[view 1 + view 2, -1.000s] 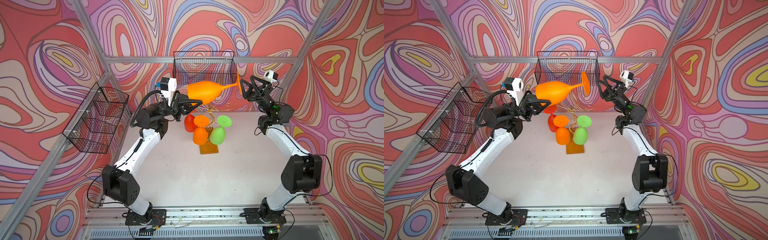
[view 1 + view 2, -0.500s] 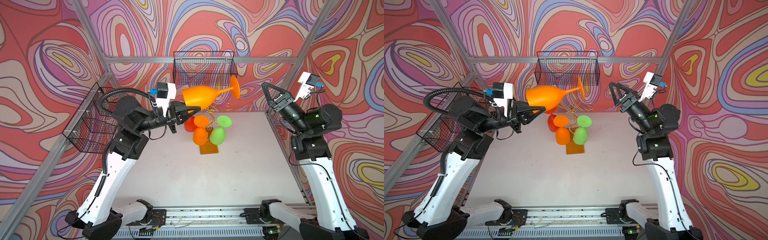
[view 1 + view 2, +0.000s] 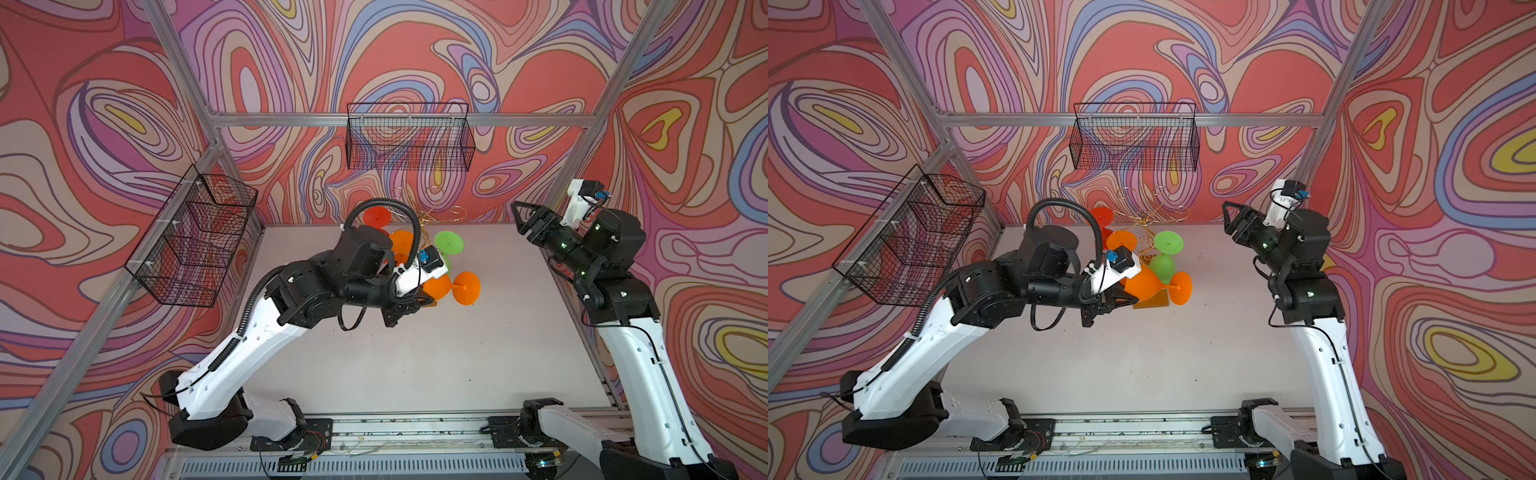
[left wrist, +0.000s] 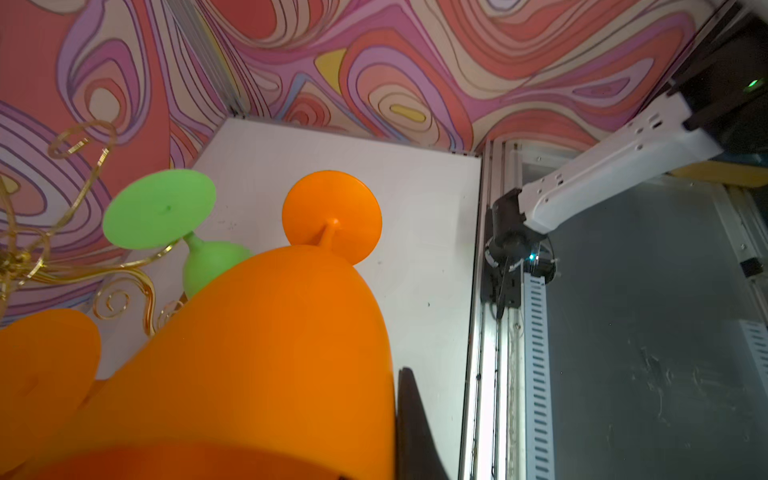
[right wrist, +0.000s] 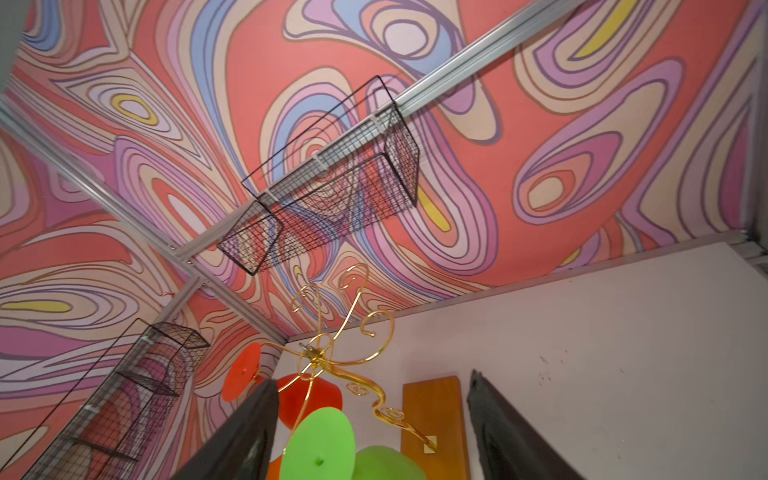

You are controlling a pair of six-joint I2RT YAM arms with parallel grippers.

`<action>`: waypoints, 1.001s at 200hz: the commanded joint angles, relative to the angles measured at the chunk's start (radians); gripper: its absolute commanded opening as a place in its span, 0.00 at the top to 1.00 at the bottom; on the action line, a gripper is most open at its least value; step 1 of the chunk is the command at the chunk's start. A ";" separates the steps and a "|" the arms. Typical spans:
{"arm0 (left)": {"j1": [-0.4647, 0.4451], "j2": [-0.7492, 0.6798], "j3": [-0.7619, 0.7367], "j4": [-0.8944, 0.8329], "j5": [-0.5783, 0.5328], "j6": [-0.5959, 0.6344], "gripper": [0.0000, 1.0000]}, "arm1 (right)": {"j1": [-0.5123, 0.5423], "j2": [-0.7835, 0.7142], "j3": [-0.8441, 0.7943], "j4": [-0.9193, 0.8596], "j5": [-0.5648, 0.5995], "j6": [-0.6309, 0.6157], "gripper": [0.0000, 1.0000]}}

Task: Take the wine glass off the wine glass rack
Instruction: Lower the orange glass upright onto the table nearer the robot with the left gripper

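Since a second ago the left arm has swung down from up by the back basket (image 3: 409, 137), bringing the orange wine glass (image 3: 438, 286) down, still well above the tabletop (image 3: 415, 365). The right arm has pulled back to its own side.

The wine glass is off the rack (image 3: 428, 216). In both top views it hangs just in front of the rack's wooden base (image 3: 1152, 301), clear of the tabletop. The left gripper (image 3: 1121, 299) is clamped on the bowl end. In the left wrist view the bowl (image 4: 270, 353) fills the lower left of the frame, with one dark finger (image 4: 409, 415) showing right beside it. The exact hold is hidden, though it looks like a pinch on the bowl's wall.

The glass lies nearly on its side. Its long axis runs from the left fingers out toward the right arm's side, with the stem and round foot (image 3: 466, 288) at the far end. The right gripper (image 3: 521, 220) hangs well apart from that foot, higher and farther back, with its fingers spread wide and nothing between them.

The left arm alone has the glass, so setting it down probably falls to that arm. The foot points sideways, so the wrist would have to turn if the glass is to stand. A green glass (image 3: 1168, 243), a red one (image 3: 1102, 216) and a second orange one (image 3: 1121, 241) hang on the rack just behind, close enough to be knocked.
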State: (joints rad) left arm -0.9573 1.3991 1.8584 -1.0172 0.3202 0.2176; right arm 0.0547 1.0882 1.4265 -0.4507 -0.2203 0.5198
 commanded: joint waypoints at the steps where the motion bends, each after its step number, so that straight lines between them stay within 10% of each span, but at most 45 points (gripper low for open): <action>1: -0.036 0.048 0.020 -0.164 -0.122 0.054 1.00 | 0.001 -0.013 -0.006 -0.091 0.127 -0.047 0.25; 80: -0.152 0.460 0.215 -0.405 -0.291 0.131 1.00 | 0.001 -0.021 -0.031 -0.116 0.202 -0.062 0.26; 200: -0.181 0.710 0.315 -0.426 -0.267 0.152 1.00 | 0.002 -0.022 -0.081 -0.118 0.261 -0.082 0.26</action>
State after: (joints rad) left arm -1.1301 2.0632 2.1250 -1.3781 0.0700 0.3477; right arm 0.0547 1.0771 1.3605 -0.5545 -0.0055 0.4625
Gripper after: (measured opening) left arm 0.048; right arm 0.739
